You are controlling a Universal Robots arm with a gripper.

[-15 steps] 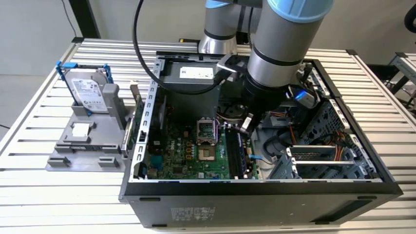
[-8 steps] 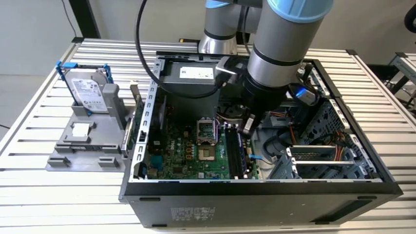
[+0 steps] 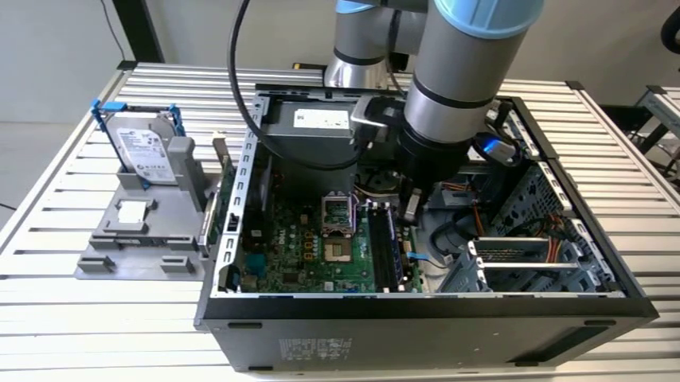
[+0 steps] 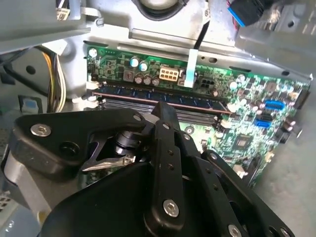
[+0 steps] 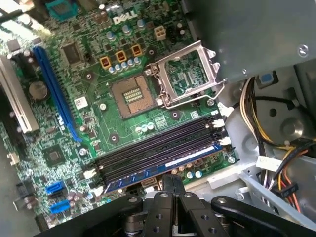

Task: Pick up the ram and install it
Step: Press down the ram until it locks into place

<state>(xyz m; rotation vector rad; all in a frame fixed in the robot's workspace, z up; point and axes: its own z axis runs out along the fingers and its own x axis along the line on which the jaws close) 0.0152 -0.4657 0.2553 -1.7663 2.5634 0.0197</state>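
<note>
Gripper [image 5: 170, 181] fingers pressed together, nothing held, tips just above ram [image 5: 163, 169]. Ram seated in outermost motherboard slot [image 5: 153, 150], beside three empty black slots: long thin blue-green stick, dark chips in a row. In exterior view, right of open CPU socket [image 3: 336, 213].

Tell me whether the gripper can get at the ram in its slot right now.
Probably yes. The gripper hangs right over the ram, which sits in the outermost slot on the motherboard, with nothing between them; the nearby cables lie off to the side.
</note>
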